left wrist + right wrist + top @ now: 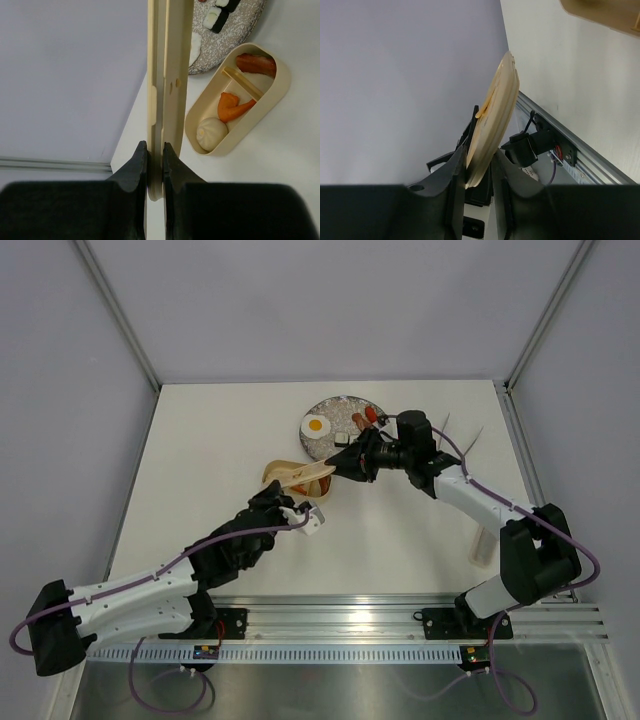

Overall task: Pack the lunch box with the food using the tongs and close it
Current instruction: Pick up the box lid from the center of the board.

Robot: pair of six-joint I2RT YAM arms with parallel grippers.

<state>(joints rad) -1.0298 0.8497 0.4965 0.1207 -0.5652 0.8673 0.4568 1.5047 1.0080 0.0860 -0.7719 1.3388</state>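
Lunch box (284,82), ahead-right of the left gripper (155,146), holds a bun (212,132), carrot (232,106) and sausage (256,64); sushi (216,19) on the plate (247,20) beyond. That gripper pinches the lid (170,75) edge-on; the right gripper (480,156) straddles it, grip unclear, above the white surface (280,165)

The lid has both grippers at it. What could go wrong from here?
1. The left gripper pinches the lid by its thin edge; the right gripper stands around the other end, grip unclear. An early release could drop it.
2. The fried egg and sushi rolls lie on the plate, outside the lunch box; closing now would leave them unpacked.
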